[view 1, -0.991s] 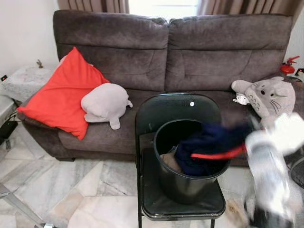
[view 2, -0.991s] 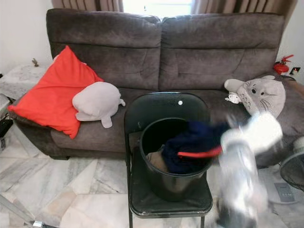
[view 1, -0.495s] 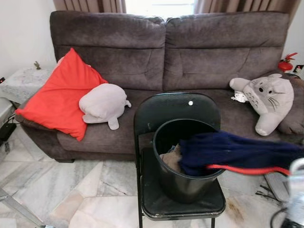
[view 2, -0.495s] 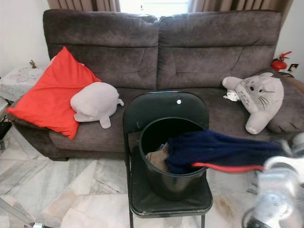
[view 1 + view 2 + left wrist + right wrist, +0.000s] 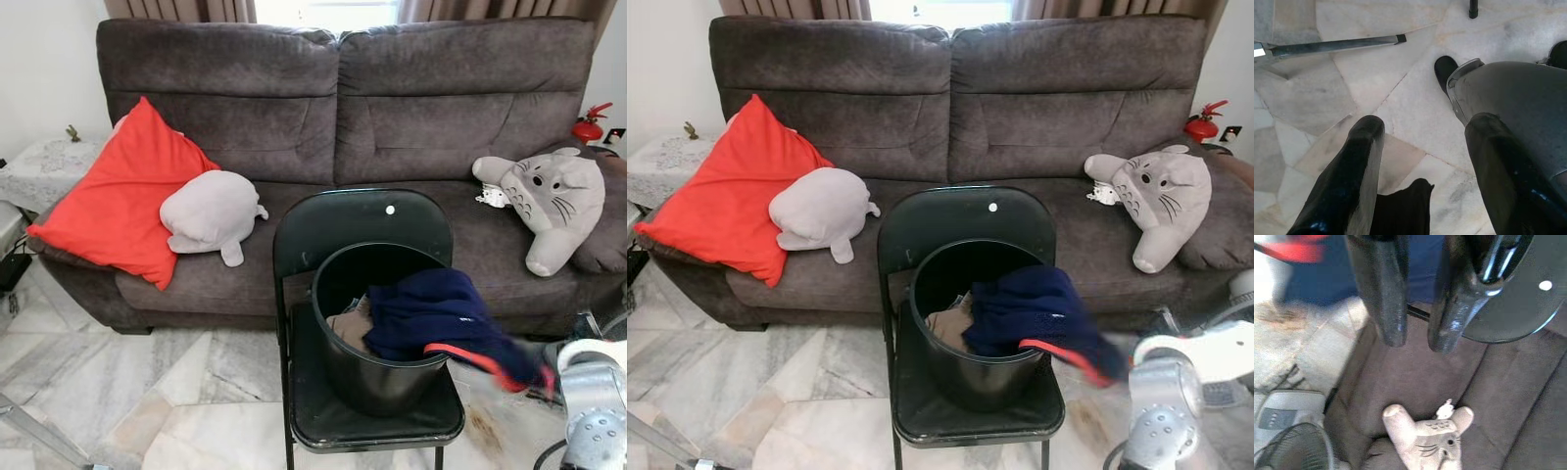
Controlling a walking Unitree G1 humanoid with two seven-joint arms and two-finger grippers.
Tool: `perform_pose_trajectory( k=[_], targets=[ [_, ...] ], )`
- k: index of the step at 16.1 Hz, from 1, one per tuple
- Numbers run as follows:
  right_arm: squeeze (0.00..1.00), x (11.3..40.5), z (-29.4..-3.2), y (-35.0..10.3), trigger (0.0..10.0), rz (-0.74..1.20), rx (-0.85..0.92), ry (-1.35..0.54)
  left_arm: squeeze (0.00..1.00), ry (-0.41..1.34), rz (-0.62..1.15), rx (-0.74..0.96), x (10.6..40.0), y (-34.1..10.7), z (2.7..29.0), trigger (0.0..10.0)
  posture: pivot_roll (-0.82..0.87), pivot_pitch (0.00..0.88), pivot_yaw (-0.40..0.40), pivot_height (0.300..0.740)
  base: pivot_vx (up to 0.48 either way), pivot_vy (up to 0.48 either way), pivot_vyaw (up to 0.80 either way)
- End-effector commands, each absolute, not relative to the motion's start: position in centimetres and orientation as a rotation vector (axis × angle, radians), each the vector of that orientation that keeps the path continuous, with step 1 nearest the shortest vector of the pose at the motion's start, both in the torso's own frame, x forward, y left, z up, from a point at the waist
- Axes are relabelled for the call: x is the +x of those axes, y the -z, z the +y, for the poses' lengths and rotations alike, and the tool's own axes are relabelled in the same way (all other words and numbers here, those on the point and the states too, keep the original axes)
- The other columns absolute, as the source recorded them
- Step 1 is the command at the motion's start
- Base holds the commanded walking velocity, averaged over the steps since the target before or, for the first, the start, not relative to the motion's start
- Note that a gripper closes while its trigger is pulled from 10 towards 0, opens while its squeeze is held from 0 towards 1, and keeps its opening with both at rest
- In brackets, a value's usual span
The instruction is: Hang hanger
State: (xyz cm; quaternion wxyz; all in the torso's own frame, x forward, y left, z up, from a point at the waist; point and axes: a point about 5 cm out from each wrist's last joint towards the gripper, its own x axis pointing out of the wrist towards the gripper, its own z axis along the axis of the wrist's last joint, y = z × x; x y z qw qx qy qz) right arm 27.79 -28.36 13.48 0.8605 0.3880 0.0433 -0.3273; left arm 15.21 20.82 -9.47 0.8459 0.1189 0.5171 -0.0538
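Observation:
A navy garment [image 5: 431, 318] with a red band [image 5: 480, 359] along its edge hangs over the right rim of a black bucket [image 5: 377, 377]; its trailing end is blurred. The bucket stands on a black folding chair [image 5: 353, 220] in front of the sofa. My right arm [image 5: 593, 411] is low at the bottom right, beside the chair. In the right wrist view my right gripper [image 5: 1416, 342] is open by a narrow gap with nothing between its fingers, and the blurred navy cloth [image 5: 1317, 281] lies beyond them. My left gripper [image 5: 1425, 125] hangs open above the marble floor.
A brown sofa [image 5: 343, 108] stands behind the chair with a red cushion [image 5: 122, 191], a grey plush [image 5: 211, 211] and a grey cat plush [image 5: 549, 196]. A fan [image 5: 1293, 450] stands on the floor at the right. A metal bar [image 5: 1332, 45] lies on the floor at the left.
The garment was stretched out to the right toward my right arm; now it has dropped back and sags over the bucket rim. My right arm has sunk to the bottom right corner.

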Motion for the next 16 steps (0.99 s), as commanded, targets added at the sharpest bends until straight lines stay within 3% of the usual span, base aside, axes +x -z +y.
perform_pose_trajectory(
  k=[1, 4, 6, 8, 10, 11, 13, 14, 15, 16],
  targets=[
    [0.0, 27.6, -28.3, -13.6, 10.0, 0.087, 0.807, 0.685, 0.0, 0.121, 1.107, 0.265, 14.8, 9.6, 21.1, 10.0, -0.17, 0.047, 0.031, 0.74, 0.0, 0.0, 0.0],
    [0.0, 26.4, -28.2, -12.3, 10.0, 0.152, 0.634, 0.715, 0.0, 0.124, 1.108, 0.266, 14.8, 9.6, 21.0, 10.0, -0.18, 0.051, 0.029, 0.74, 0.0, 0.0, 0.0],
    [0.0, 25.7, -25.1, -10.8, 10.0, 0.249, 0.246, 0.504, 0.0, 0.124, 1.107, 0.266, 14.8, 9.6, 21.0, 10.0, -0.18, 0.054, 0.023, 0.74, 0.0, 0.0, 0.0],
    [0.0, 24.8, -21.4, -7.3, 10.0, 0.411, 0.061, 0.222, 0.0, 0.121, 1.106, 0.262, 14.8, 9.6, 21.0, 10.0, -0.18, 0.057, 0.023, 0.74, 0.0, 0.0, 0.0],
    [0.0, 24.1, -20.7, -4.5, 10.0, 0.481, -0.04, 0.178, 0.0, 0.12, 1.106, 0.262, 14.8, 9.6, 21.0, 10.0, -0.18, 0.057, 0.021, 0.74, 0.0, 0.0, 0.0],
    [1.0, 24.3, -20.5, -3.4, 10.0, 0.489, -0.075, 0.159, 0.0, 0.117, 1.105, 0.26, 14.8, 9.6, 21.0, 10.0, -0.17, 0.055, 0.02, 0.74, 0.0, 0.0, 0.0],
    [1.0, 25.3, -19.5, -1.8, 10.0, 0.486, -0.175, 0.087, 0.0, 0.112, 1.103, 0.257, 14.8, 9.6, 21.0, 10.0, -0.16, 0.056, 0.022, 0.74, 0.0, 0.0, 0.0],
    [0.8, 25.7, -19.0, -1.3, 10.0, 0.478, -0.228, 0.053, 0.0, 0.112, 1.103, 0.257, 14.7, 9.6, 21.0, 10.0, -0.15, 0.055, 0.022, 0.74, 0.0, 0.0, 0.0],
    [0.0, 26.1, -18.8, -1.1, 10.0, 0.463, -0.235, 0.064, 0.0, 0.109, 1.103, 0.256, 14.7, 9.6, 21.0, 10.0, -0.14, 0.054, 0.021, 0.74, 0.0, 0.0, 0.0],
    [0.0, 26.6, -18.9, -1.2, 10.0, 0.42, -0.227, 0.104, 0.0, 0.105, 1.102, 0.251, 14.7, 9.6, 21.0, 10.0, -0.14, 0.055, 0.022, 0.74, 0.0, 0.0, 0.0]
  ],
)
